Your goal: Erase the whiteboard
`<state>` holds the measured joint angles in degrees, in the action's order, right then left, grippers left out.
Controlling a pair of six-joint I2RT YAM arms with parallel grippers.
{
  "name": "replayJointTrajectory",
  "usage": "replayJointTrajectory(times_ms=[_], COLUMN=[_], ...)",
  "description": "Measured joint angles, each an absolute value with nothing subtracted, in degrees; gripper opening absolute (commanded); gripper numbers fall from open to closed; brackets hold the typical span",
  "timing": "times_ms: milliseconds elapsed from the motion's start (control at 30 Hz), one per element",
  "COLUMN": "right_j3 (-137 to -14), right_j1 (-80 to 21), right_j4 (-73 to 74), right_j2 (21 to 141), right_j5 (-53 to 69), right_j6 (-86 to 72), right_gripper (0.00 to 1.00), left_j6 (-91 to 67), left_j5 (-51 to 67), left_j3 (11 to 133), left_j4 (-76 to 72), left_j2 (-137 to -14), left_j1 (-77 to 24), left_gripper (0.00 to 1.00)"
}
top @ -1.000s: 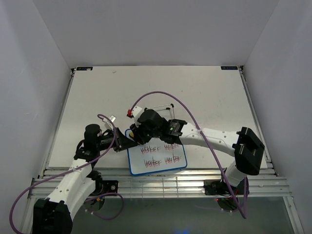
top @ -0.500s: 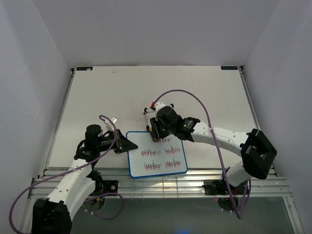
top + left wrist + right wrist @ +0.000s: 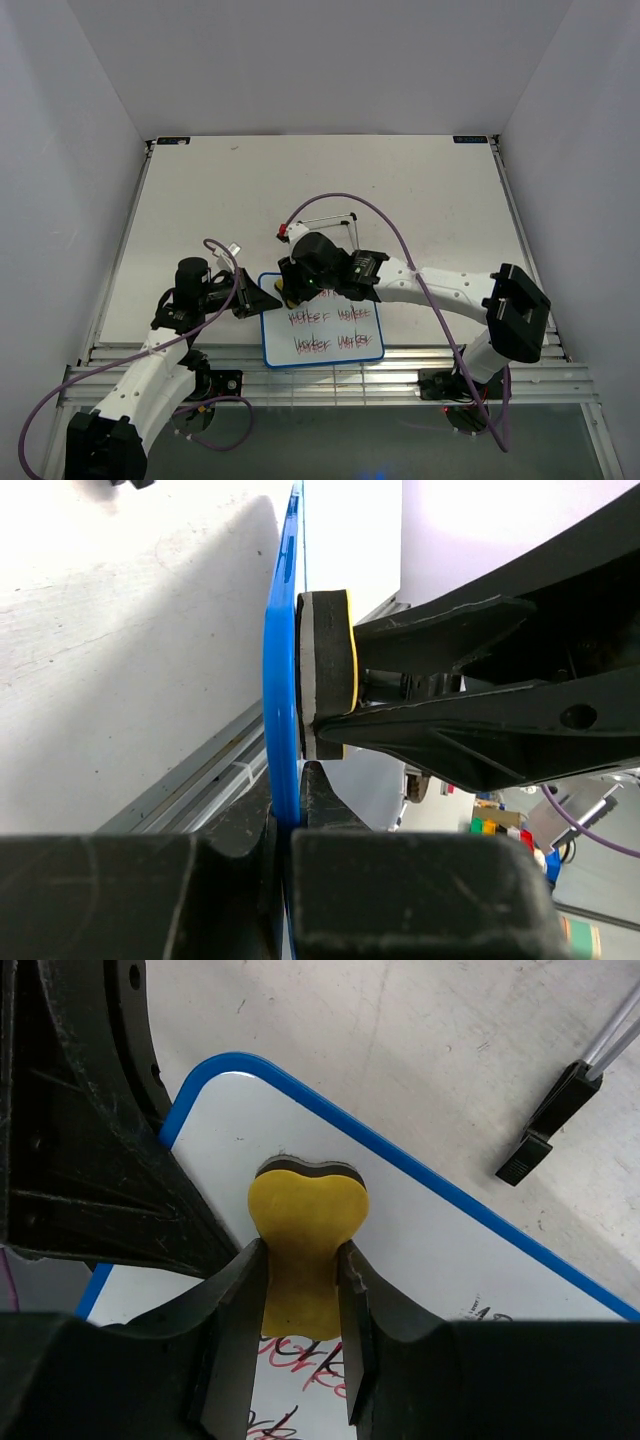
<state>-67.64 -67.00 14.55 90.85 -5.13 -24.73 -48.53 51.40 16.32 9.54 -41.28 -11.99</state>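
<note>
From above, the whiteboard [image 3: 330,330] is held up off the table [image 3: 200,200] near its front edge, between the two arms, with two rows of red-black scribbles [image 3: 335,316] across its lower part. The left gripper [image 3: 262,298] meets the board's left edge, and the right gripper [image 3: 293,290] sits over the upper left corner, hiding that part of the surface. A thin wire stand [image 3: 335,220] lies just behind the board, and a purple cable [image 3: 380,210] arches over the right arm. In the left wrist view the board is seen edge-on. The left pincer is clenched on its blue frame [image 3: 282,730], and a black-and-yellow eraser [image 3: 325,675] is pressed flat against the white face, with the right arm's black fingers [image 3: 470,720] filling the right side. In the right wrist view the right pincer grasps the yellow eraser on the board near the rounded corner, just above the top scribbles. The left gripper's dark body blocks the board's left edge, and the stand's black foot [image 3: 548,1125] rests on the table beyond the frame.
</note>
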Motion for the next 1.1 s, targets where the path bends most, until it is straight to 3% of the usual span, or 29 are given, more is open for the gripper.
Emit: replayJointTrajectory(times_ms=[267,600,900,1100], right_j3=[-55.2,-36.0,-39.7,-51.5], right_j1=[-62.3,-44.2,-44.8,-51.5], right_j4=[7.4,7.2,10.8,14.7], right_j2=[84.5,73.6,76.6,83.2], right_j5=[-1.1,2.9,4.4,4.8], right_j6=[-27.6,-28.1,-26.7,-26.5], right_gripper=[0.1,0.1,0.09,0.09], left_j6=[-48.1,-48.2,-48.3,-48.0], left_j5=[49.5,48.9,48.6,48.7], left_j3=[16.6,17.5,17.6,17.6], left_j4=[12.1,15.0,16.6,16.4], left_j2=[-41.1,-40.0,-39.4,-39.3], left_j1=[-12.5,-12.6,-12.5,-12.5], left_gripper=[0.0,0.0,0.0,0.0])
